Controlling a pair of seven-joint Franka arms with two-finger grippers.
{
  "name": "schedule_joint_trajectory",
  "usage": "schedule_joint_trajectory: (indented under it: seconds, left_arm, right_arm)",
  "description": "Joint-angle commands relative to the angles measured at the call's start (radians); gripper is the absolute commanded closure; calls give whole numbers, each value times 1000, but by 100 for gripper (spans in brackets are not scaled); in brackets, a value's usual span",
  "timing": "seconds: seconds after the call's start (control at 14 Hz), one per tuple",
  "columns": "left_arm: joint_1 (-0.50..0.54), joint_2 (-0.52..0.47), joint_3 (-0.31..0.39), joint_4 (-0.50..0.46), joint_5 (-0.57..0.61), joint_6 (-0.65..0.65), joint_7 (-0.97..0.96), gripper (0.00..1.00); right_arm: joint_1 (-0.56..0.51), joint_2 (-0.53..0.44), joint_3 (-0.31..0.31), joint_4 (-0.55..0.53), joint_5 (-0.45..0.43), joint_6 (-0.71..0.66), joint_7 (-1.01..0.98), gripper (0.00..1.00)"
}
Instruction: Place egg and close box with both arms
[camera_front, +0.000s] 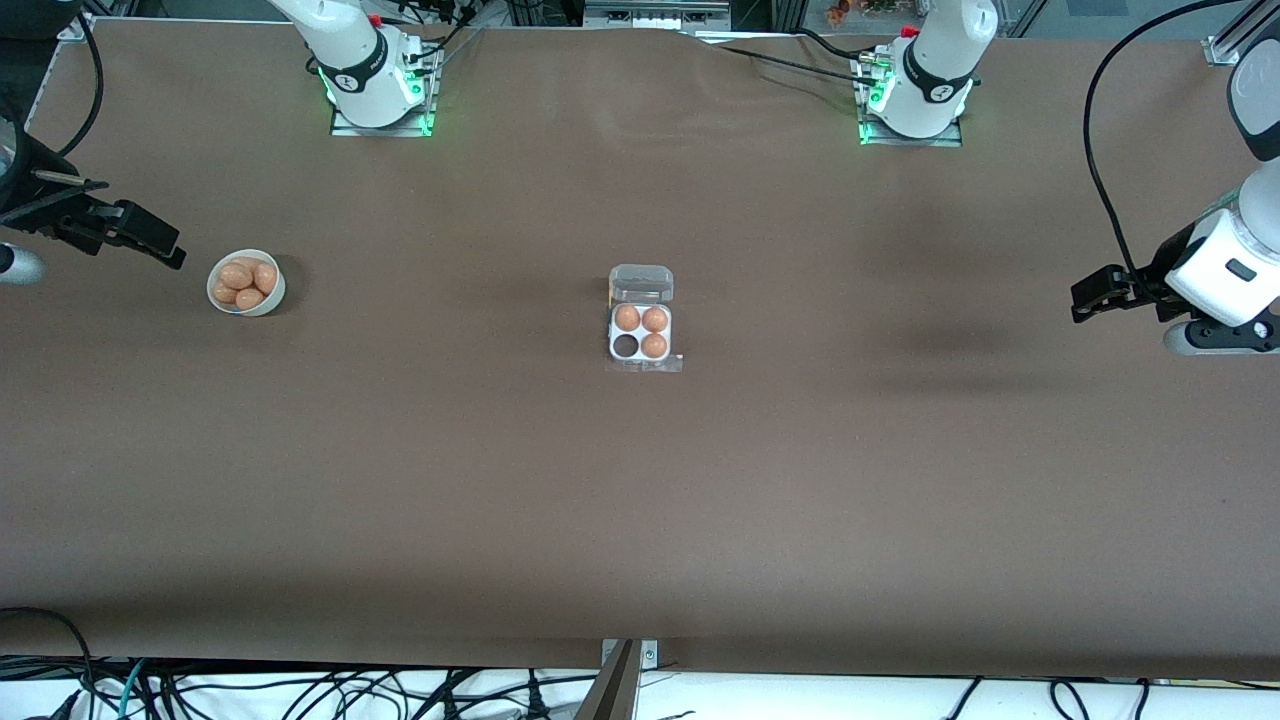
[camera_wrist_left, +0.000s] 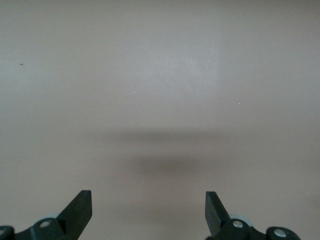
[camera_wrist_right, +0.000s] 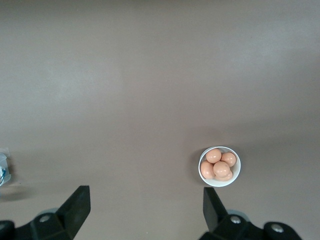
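Observation:
The box (camera_front: 612, 333) sits mid-table with its clear lid (camera_front: 641, 284) swung open toward the robots' bases. Three eggs (camera_front: 654, 346) fill its cells, and one cell (camera_front: 627, 346) is empty. Several more eggs (camera_front: 240, 275) (camera_wrist_right: 214, 155) lie in a white bowl (camera_front: 278, 293) (camera_wrist_right: 220, 184) toward the right arm's end. My right gripper (camera_front: 150, 240) (camera_wrist_right: 146, 197) hangs open and empty over the table beside the bowl. My left gripper (camera_front: 1090, 298) (camera_wrist_left: 149, 200) waits open and empty over bare table at the left arm's end.
The brown table (camera_front: 640, 520) stretches wide around the box. A sliver of the box (camera_wrist_right: 2, 170) shows at the right wrist view's edge. Cables (camera_front: 1100, 150) hang near the left arm.

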Motion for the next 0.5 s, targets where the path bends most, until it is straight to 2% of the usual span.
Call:
schedule_joint_trajectory:
  seconds: [0.0, 0.43]
  left_arm:
    - [6, 16, 1, 31, -23, -12, 17, 0]
    - [8, 16, 2, 32, -21, -12, 19, 0]
  right_arm:
    - [-9, -3, 2, -2, 5, -8, -22, 0]
    - [-35, 102, -19, -5, -23, -69, -129, 0]
